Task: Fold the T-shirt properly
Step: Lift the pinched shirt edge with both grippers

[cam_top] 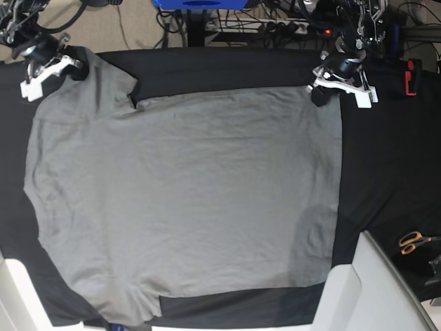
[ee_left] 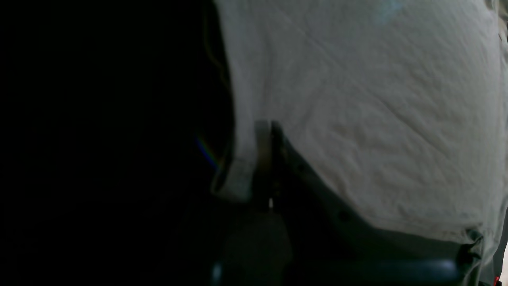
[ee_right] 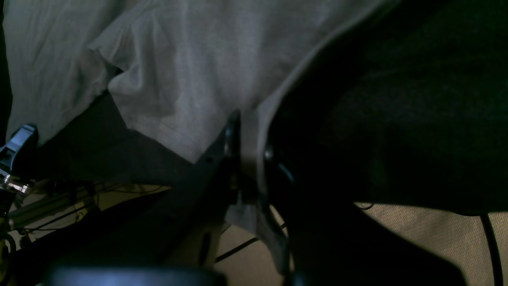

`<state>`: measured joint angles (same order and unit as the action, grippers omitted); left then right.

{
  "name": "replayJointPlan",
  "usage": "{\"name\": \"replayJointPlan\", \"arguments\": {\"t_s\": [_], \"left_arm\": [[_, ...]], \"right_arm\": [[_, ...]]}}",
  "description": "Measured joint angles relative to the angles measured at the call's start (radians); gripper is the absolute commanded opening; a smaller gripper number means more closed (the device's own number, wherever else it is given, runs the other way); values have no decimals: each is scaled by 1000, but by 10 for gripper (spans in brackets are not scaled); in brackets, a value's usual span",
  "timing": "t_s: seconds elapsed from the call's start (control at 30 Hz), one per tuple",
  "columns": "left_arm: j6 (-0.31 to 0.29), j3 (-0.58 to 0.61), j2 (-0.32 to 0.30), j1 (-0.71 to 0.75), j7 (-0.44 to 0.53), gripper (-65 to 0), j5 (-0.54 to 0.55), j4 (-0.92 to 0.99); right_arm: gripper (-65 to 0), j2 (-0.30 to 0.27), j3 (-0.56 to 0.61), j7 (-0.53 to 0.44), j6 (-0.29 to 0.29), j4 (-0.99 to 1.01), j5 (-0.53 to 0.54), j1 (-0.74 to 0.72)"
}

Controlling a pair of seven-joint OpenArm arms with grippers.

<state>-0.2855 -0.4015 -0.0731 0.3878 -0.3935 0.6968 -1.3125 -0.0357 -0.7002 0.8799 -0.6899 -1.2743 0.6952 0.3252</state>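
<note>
The T-shirt [cam_top: 186, 200] lies spread flat over most of the black table cloth [cam_top: 386, 158], reaching from its far edge almost to its near edge. Your left gripper [cam_top: 329, 84] pinches the hem corner at the far edge, jaws pressed together on the fabric. Your right gripper [cam_top: 52, 61] pinches the sleeve at the far left corner, likewise clamped. Likely reason for both holds: gripping the far side lets you carry it toward you for the first fold. Orange-handled scissors [cam_top: 413, 241] sit well apart, near the right edge.
</note>
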Motion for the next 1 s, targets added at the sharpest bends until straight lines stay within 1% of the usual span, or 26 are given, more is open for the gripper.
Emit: {"name": "replayJointPlan", "arguments": {"t_s": [0.1, 0.17, 0.3, 0.47, 0.53, 0.67, 0.73, 0.77, 0.87, 1.0], "left_arm": [[6, 4, 0, 2, -18, -650, -11, -24], [16, 3, 0, 21, -39, -650, -15, -63], [22, -3, 0, 48, -140, -650, -21, -166], [19, -3, 0, 31, -182, -650, -15, -258], [20, -3, 1, 27, -212, -650, -16, -281], [27, -15, 2, -44, -285, -650, -24, -289], [88, -32, 2, -85, -300, -650, -17, -289], [102, -37, 0, -98, -302, -650, -22, -285], [108, -36, -3, -118, -322, -650, -25, -273], [109, -32, -8, -162, -323, -650, -22, -233]], "right_arm": [[-645, 1, 0, 0, 0, -6, 0, 3], [-645, 3, 0, 4, 0, -50, -6, 21], [-645, 3, -3, 18, 2, -193, -6, 56], [-645, 3, -3, 111, -1, -267, -2, 10], [-645, -1, -3, 120, -1, -268, -3, -20], [-645, -38, -3, 148, -1, -262, -10, -95], [-645, -62, -3, 166, -6, -234, -6, -141], [-645, -77, -3, 174, -5, -209, -5, -167], [-645, -117, -3, 192, -3, -108, -8, -238], [-645, -153, -2, 202, -1, -12, -15, -308]]}}
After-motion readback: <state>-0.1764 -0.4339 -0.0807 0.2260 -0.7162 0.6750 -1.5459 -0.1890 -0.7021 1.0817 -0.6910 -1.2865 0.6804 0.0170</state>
